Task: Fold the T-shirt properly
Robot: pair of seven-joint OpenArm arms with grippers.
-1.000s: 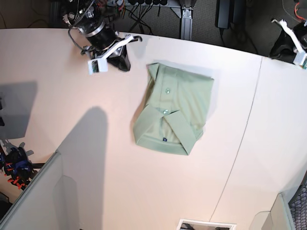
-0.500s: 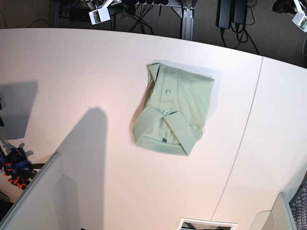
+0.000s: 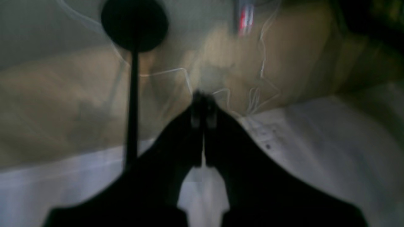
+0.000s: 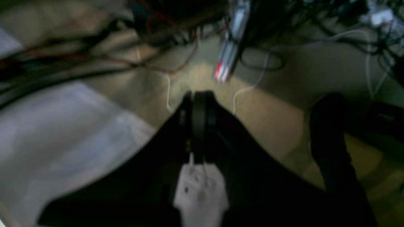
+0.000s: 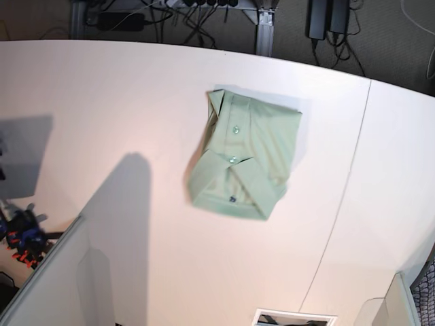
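The shirt [image 5: 246, 153] lies on the white table [image 5: 102, 102] as a compact pale green folded packet, with its collar and dark neck label toward the near edge and two buttons showing. No arm appears in the base view. My left gripper [image 3: 202, 108] is shut, its dark fingers pressed together with nothing between them, held over the table edge and a blurred floor. My right gripper [image 4: 199, 107] is shut and empty too, above the table edge near cables.
Cables and a power strip [image 5: 122, 20] lie on the floor behind the table. A seam [image 5: 350, 176] runs down the table right of the shirt. A grey panel [image 5: 47, 285] stands at the near left corner.
Both arms have pulled back past the far table edge and left the base view. The folded shirt has stayed in place.
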